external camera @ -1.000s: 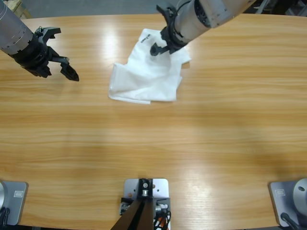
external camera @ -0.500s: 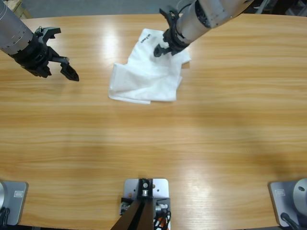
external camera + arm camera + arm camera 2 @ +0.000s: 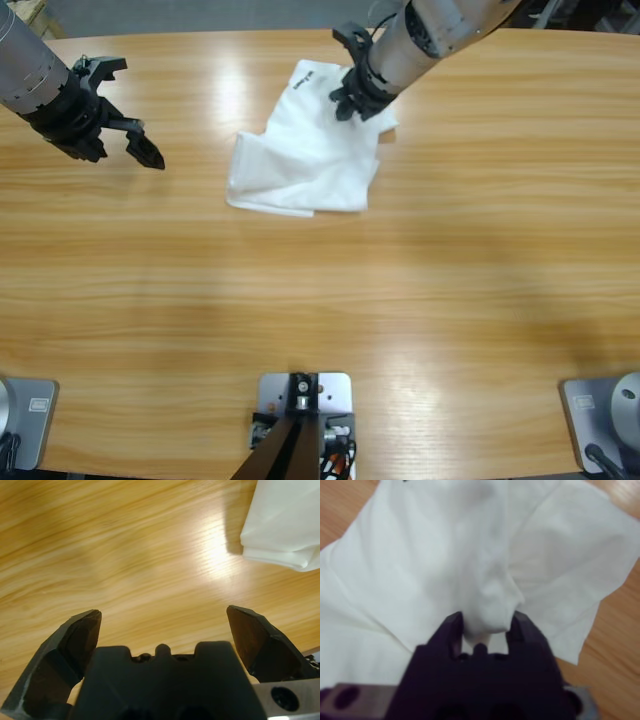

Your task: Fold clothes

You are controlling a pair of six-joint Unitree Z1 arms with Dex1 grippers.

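The T-shirt point(image 3: 310, 150) lies bunched on the far half of the wooden surface point(image 3: 320, 320), a little past the middle; it is roughly gathered into a rumpled, uneven heap, with one layer doubled over along its near edge, and small dark lettering shows at the far corner by the neck; nothing about it reads as a neat, squared fold.

The right claw point(image 3: 352, 100) comes down from the top of the high view onto the far right part of the cloth; in its own wrist view point(image 3: 485, 630) the two black jaws stand close together with a raised ridge of white fabric pinched between them, so it is gripping the shirt; the cloth rises to the jaws in a small peak while the rest spreads out flat below.

The left claw point(image 3: 110, 125) hangs over bare wood well apart from the garment, towards the left edge; its jaws are spread wide with nothing between them point(image 3: 162, 630), and only a corner of the shirt shows at the upper right of its wrist view.

By my judgement the task is at an early stage; the shirt probably needs spreading flat before any fold; sleeves, sides and final halving all seem left to do.
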